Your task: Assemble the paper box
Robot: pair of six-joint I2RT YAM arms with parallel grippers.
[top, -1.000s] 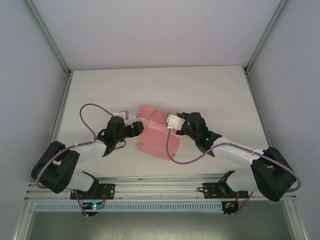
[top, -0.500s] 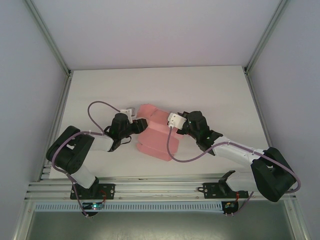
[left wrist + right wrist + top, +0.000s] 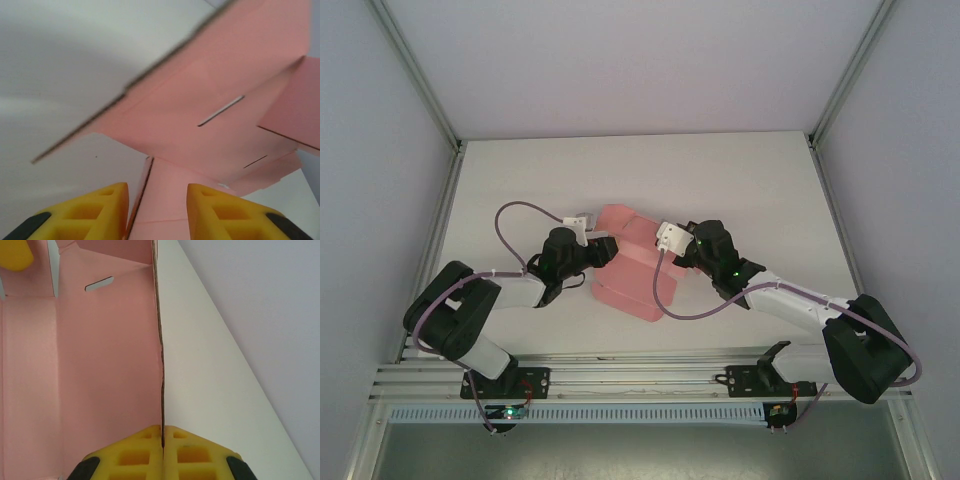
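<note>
**Paper box held by the right gripper only, mid-table, half folded**

The paper box [image 3: 632, 278] lies on the table [image 3: 760, 180], its long axis running roughly from the arm bases toward the far edge. Your right gripper [image 3: 162, 432] is on the box's right side, clamped tight on an upright wall that stands edge-on between its fingers. Your left gripper [image 3: 156, 200] is hard against the box's left side, jaws apart, and a flap lies in the gap without being pinched. Just beyond that flap is a panel with a slot [image 3: 221, 110]. The left arm looks best placed for the next fold, I'd judge. Mind the purple cable [image 3: 658, 292], which drapes across the box's near right part.
</note>
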